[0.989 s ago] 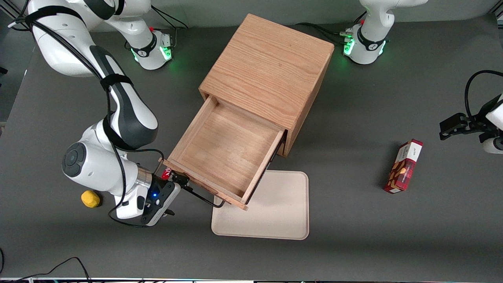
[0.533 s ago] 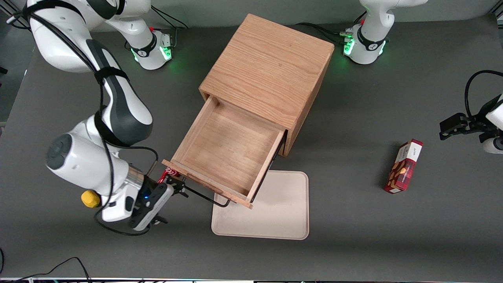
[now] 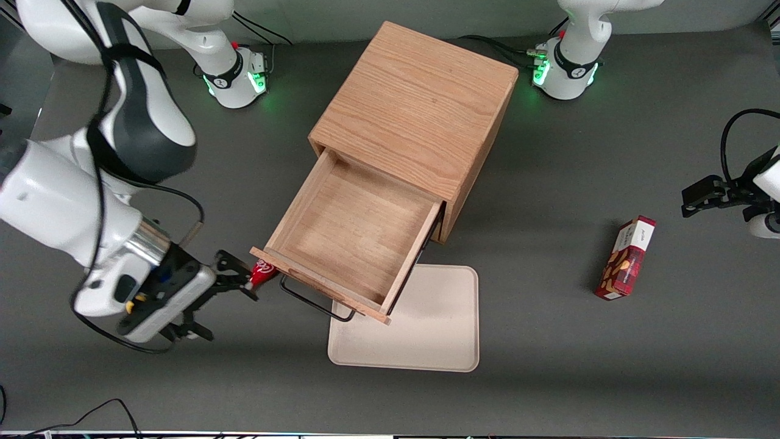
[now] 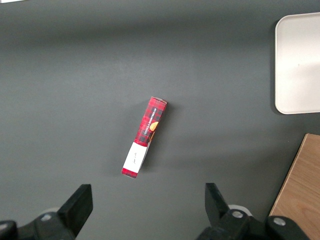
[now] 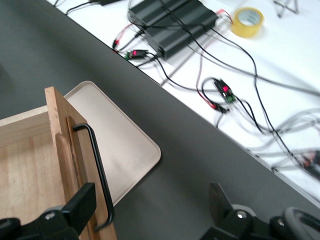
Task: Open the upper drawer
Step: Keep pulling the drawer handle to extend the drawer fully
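Clearly the upper drawer [image 3: 353, 235] stands pulled well out of the oak cabinet [image 3: 420, 116], its light wooden box bare inside, one thin black wire handle [image 3: 314, 303] on its front; part of it overhangs one cream tray [image 3: 420, 341]. One gripper [image 3: 234, 281] hovers just beside the handle, toward the working arm's end of the table [image 3: 548, 378], fingers [image 5: 80, 207] spread wide, holding nothing; one red carton [image 3: 626, 258] lies toward the parked arm's end.

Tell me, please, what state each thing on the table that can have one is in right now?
Upper drawer: pulled well out, nothing inside.
Handle: free, nothing gripping it.
Gripper: open, holding nothing, beside the drawer front's corner toward the working arm's end.
Tray: flat on the table, bare, partly under the drawer.
Box: lying closed, toward the parked arm's end.
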Action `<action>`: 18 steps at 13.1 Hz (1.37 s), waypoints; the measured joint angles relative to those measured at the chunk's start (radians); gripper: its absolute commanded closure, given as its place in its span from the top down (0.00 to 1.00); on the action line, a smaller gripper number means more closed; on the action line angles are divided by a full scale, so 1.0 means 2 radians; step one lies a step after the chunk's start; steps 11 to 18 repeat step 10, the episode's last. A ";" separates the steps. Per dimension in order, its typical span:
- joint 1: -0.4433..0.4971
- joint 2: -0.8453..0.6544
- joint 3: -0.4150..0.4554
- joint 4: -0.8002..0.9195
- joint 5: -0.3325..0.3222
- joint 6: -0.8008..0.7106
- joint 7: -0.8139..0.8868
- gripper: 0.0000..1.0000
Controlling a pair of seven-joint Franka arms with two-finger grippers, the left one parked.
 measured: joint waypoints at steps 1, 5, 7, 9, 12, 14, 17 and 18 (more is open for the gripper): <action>-0.015 -0.034 -0.001 -0.037 0.002 -0.016 0.040 1.00; -0.059 -0.170 -0.003 -0.155 -0.008 -0.142 0.209 1.00; -0.066 -0.221 -0.005 -0.195 -0.055 -0.186 0.238 1.00; -0.074 -0.262 -0.006 -0.230 -0.081 -0.212 0.261 1.00; -0.083 -0.275 -0.007 -0.241 -0.084 -0.222 0.264 1.00; -0.083 -0.275 -0.007 -0.241 -0.084 -0.222 0.264 1.00; -0.083 -0.275 -0.007 -0.241 -0.084 -0.222 0.264 1.00; -0.083 -0.275 -0.007 -0.241 -0.084 -0.222 0.264 1.00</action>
